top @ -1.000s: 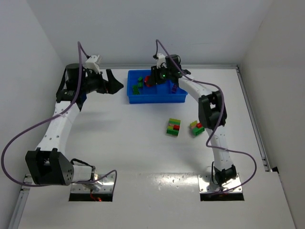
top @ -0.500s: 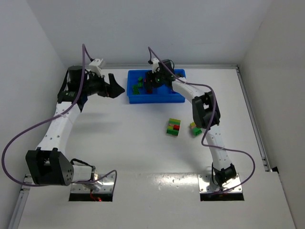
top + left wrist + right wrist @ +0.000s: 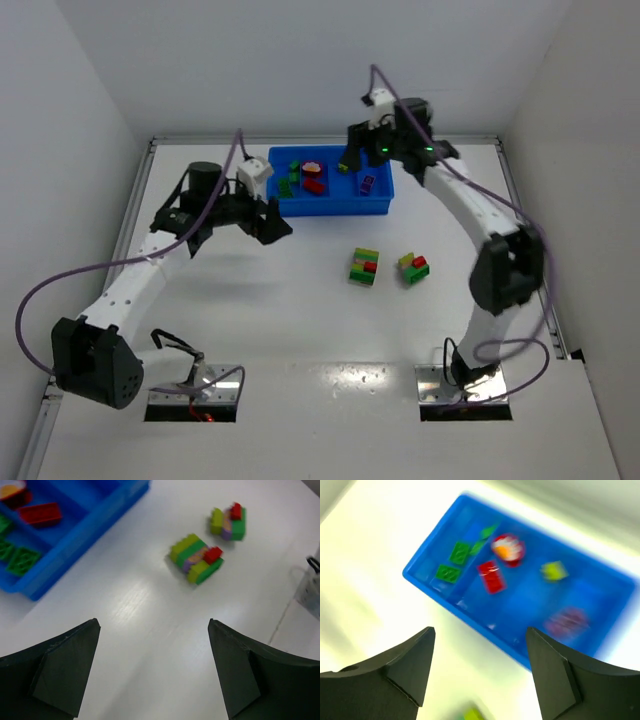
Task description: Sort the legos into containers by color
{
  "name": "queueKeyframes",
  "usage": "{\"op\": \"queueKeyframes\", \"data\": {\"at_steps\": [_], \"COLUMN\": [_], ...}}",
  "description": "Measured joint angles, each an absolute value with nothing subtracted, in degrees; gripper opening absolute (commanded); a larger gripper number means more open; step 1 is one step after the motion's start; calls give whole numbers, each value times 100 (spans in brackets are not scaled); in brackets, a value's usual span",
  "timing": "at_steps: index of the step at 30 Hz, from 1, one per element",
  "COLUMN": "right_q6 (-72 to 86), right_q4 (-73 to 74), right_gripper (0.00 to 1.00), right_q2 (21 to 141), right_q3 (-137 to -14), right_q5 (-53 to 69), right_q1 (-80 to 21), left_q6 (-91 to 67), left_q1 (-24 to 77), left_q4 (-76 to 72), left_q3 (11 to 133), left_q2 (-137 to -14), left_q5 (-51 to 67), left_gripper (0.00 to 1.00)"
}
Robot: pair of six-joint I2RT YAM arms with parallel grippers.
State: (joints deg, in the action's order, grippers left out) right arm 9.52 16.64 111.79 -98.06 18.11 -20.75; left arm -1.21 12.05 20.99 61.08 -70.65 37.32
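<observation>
Glossy blue plastic tray (image 3: 85,540), shiny plastic legos (image 3: 196,558), smooth faintly glossy white table (image 3: 150,630), matt dark fingers (image 3: 60,670).

Far centre of white tabletop (image 3: 250,300): bright blue four-compartment plastic tray (image 3: 330,209), long side across. Holds small green plastic bricks (image 3: 289,181) in leftmost compartment, flat red plastic brick (image 3: 316,185) in the next with round red-and-yellow piece (image 3: 312,166) behind it, yellow plastic brick (image 3: 553,571) in the third, purple plastic brick (image 3: 367,183) in rightmost. Nearer than tray, before its right half, side by side and apart: larger multicoloured brick clump (image 3: 365,267) left, smaller multicoloured brick clump (image 3: 413,268) right. Left gripper (image 3: 275,225) just off tray's near-left corner. Right gripper (image 3: 349,162) over tray's far side.
</observation>
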Motion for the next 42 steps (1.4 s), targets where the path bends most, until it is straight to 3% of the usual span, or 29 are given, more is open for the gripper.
{"op": "queueKeyframes", "data": {"at_steps": [7,10,12,18,29,34,42], "right_q6": [99,-174,-272,-309,-309,-305,-303], "right_q4": [1623,1608,1708,1887,1378,1306,1245], "right_gripper": [74,74,74,74,74,74,74], "right_q2": [7242,6309,5861,5570,5677,5802,5824], "right_q3": [-7150,-6053,-5275,-3975,-3769,-3695,-3688], "right_q5": [1697,1542,1361,1002,965,1074,1227], "right_q1": [-954,-996,-958,-449,110,366,587], "left_q6": [926,1374,1653,2257,2805,3044,3607], "left_q1": [2932,3680,4180,5140,6351,6941,7072], "left_q4": [2082,1868,1588,801,-1470,-2121,-3144], "left_q3": [5918,5789,5516,4921,3861,3404,3332], "left_q2": [-7277,-7640,-7826,-8621,-8855,-8884,-9096], "left_q5": [3474,3116,2663,1133,-1581,-2196,-2679], "left_gripper": [89,87,80,78,78,78,81]}}
